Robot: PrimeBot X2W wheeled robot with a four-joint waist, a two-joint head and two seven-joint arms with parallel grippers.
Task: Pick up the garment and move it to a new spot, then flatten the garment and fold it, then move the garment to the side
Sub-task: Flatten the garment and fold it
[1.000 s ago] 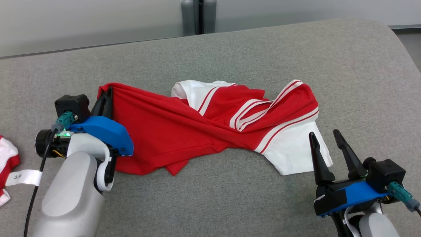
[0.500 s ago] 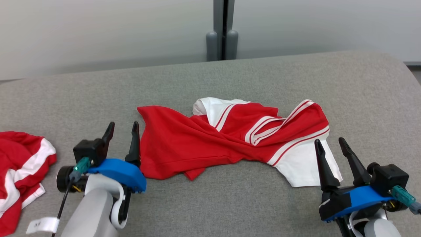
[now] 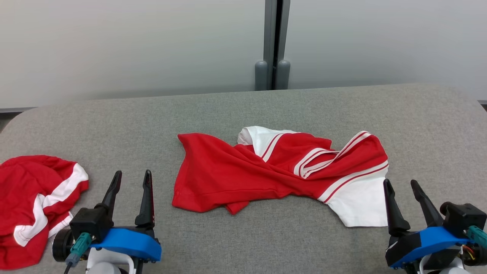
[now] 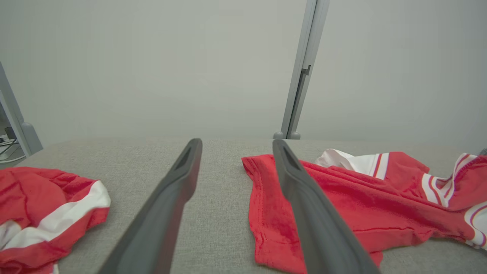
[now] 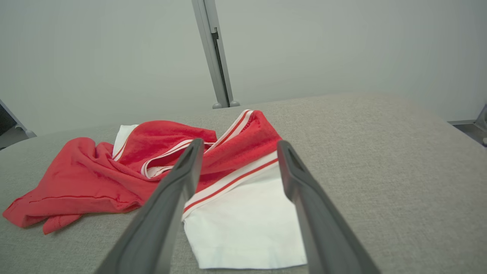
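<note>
Red-and-white garment [image 3: 266, 171], judged soft, light and limp, is being found twisted on the table [image 3: 243, 110] between the left claw [image 3: 133, 173] and right claw [image 3: 400, 181], both being held apart and empty, its corners being favoured for gripping.

Red, white-striped garment [image 3: 281, 173], grey table [image 3: 243, 110]

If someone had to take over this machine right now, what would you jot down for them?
Left gripper: jaws open, empty, beside the garment at its red hem.
Right gripper: jaws open, empty, by its white end.
Garment: twisted and crumpled on the middle of the grey surface; a second red-and-white garment lies far left.
Done: set down.
Left: flatten, fold, move aside.
</note>
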